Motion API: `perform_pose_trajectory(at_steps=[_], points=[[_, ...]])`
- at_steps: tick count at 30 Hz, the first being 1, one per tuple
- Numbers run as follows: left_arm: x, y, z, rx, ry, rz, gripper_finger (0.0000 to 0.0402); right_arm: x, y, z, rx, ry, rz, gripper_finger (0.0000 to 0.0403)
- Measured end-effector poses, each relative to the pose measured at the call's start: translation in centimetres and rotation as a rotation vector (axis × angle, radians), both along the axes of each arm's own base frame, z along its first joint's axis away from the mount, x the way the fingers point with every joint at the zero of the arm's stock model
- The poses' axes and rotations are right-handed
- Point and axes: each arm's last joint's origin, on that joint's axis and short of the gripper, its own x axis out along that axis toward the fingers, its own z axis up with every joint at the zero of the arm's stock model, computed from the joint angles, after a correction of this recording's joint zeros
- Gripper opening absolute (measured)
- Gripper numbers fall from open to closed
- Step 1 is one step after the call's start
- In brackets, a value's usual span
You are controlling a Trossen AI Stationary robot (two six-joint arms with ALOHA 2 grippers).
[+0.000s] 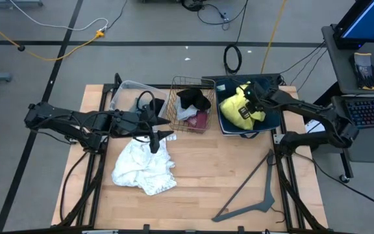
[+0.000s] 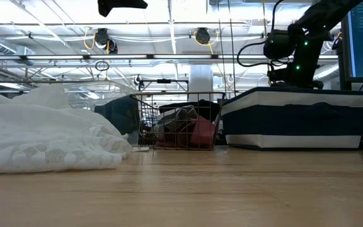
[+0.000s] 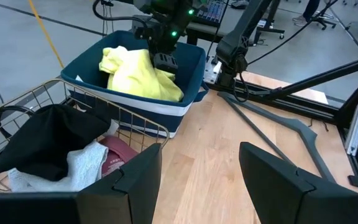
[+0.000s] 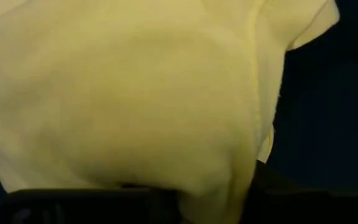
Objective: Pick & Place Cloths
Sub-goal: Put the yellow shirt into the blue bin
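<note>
A yellow cloth (image 1: 234, 107) lies bunched in the dark blue bin (image 3: 135, 107) at the table's far right. My right gripper (image 3: 165, 62) reaches down into the bin and is on the cloth, which fills the right wrist view (image 4: 135, 93). A large white cloth (image 1: 145, 166) lies crumpled on the table's left half. My left gripper (image 3: 201, 180) hangs open above the cloth's far edge with nothing between its fingers. A black cloth (image 3: 42, 140), a pale one and a maroon one (image 3: 120, 155) lie in the wire basket (image 1: 174, 104). My right gripper comes at the yellow cloth from above, slanting down into the bin. It is on the top of the bunch (image 3: 154, 71). The cloth itself hides the fingertips, so which edge or fold they have cannot be told. The bunch rests in the bin.
A clear plastic tub (image 1: 130, 91) stands left of the wire basket at the far edge. A grey clothes hanger (image 1: 252, 192) lies flat on the table's near right. Bare wood shows between the white cloth and the hanger.
</note>
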Motion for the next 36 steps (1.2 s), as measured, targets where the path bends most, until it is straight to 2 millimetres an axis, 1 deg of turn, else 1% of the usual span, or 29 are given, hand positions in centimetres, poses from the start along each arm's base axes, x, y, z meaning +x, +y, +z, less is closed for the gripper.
perform_pose_trajectory(at_steps=[5,9,13,19,22,25,30,36], points=[[0.0,0.0,0.0,-0.001,0.000,-0.003,0.0218,0.1,0.0,0.0,0.007,-0.006,0.044,0.0094],[0.0,0.0,0.0,-0.001,0.000,-0.004,0.0218,0.2,0.0,0.0,0.009,0.005,0.083,0.0119],[0.0,0.0,0.0,0.000,0.004,-0.005,0.0218,0.3,0.1,0.0,0.033,-0.004,0.143,0.0159],[0.0,0.0,-0.1,0.001,0.010,-0.010,0.0218,0.3,0.5,-0.1,0.090,-0.015,0.259,0.0234],[0.0,-0.1,-0.1,-0.009,0.012,-0.035,0.0218,0.0,0.7,-0.1,0.108,0.018,0.301,0.0265],[0.0,-0.2,-0.1,-0.020,0.015,-0.062,0.0218,-0.3,1.0,-0.1,0.126,0.049,0.319,0.0287],[-0.1,-0.3,-0.4,-0.034,0.047,-0.103,0.0218,-0.9,1.5,0.4,0.128,0.051,0.320,0.0304],[-0.4,-0.4,-1.0,-0.051,0.118,-0.152,0.0218,-1.8,2.3,1.7,0.084,0.011,0.314,0.0300]])
